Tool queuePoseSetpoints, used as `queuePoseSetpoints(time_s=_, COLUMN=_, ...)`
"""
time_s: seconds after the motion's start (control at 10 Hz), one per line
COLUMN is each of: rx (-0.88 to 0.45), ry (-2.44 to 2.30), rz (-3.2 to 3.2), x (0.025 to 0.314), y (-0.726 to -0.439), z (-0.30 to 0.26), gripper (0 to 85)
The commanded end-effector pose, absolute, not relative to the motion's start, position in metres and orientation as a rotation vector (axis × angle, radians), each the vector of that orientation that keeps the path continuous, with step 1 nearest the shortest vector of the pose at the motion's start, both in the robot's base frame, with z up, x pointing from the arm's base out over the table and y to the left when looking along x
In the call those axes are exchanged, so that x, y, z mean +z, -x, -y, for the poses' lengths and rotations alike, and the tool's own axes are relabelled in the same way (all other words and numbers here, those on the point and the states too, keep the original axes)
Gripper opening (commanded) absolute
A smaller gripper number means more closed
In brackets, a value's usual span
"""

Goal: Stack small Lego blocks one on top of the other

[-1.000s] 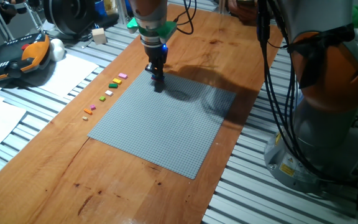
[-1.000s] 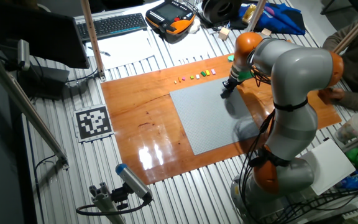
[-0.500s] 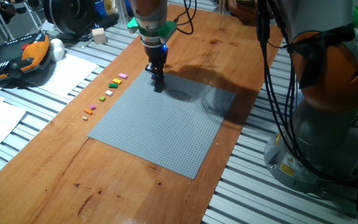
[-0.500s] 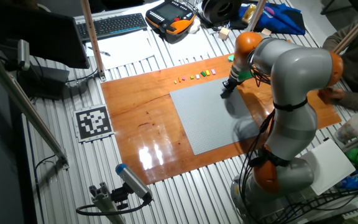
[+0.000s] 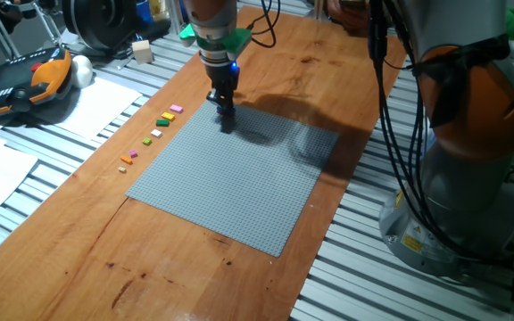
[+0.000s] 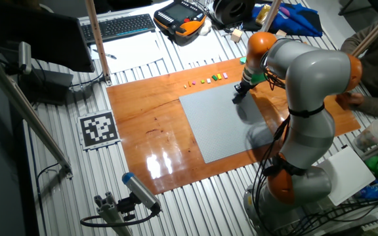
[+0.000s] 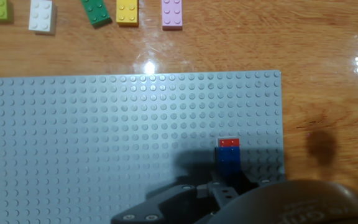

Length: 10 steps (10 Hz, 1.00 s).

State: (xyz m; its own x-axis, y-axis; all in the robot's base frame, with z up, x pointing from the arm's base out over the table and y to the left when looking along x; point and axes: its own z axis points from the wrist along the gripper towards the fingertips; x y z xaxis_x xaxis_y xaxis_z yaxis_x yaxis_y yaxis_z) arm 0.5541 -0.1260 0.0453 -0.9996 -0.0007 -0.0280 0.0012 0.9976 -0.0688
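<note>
In the hand view a tiny blue brick [image 7: 229,160] stands on the grey baseplate [image 7: 104,137] near its right far corner. A red brick [image 7: 229,142] shows as a thin strip at its far edge, touching it, apparently under it. My gripper [image 7: 229,175] comes down on the blue brick, with dark fingers tight against both its sides. In the fixed views the gripper [image 5: 227,114] [image 6: 237,97] is above the baseplate [image 5: 239,178] at its far edge; both bricks are barely visible in one and hidden in the other.
A row of loose small bricks [image 5: 154,129] lies on the wooden table left of the baseplate; they also show in the other fixed view [image 6: 209,80] and the hand view [image 7: 129,11]. The robot base [image 5: 471,178] stands at the right.
The wrist has shifted very slightly up and to the left. The fingertips stay at the same spot above the baseplate.
</note>
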Motion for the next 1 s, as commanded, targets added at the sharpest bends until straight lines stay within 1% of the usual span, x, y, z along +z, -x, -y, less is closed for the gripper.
queuePoseSetpoints(time_s=0.0, rx=-0.112, ry=0.000, rz=-3.110, x=0.044, y=-0.554, z=0.126, gripper=0.0)
queuePoseSetpoints(time_s=0.9, rx=-0.095, ry=0.012, rz=-3.098, x=0.033, y=-0.554, z=0.132, gripper=0.0)
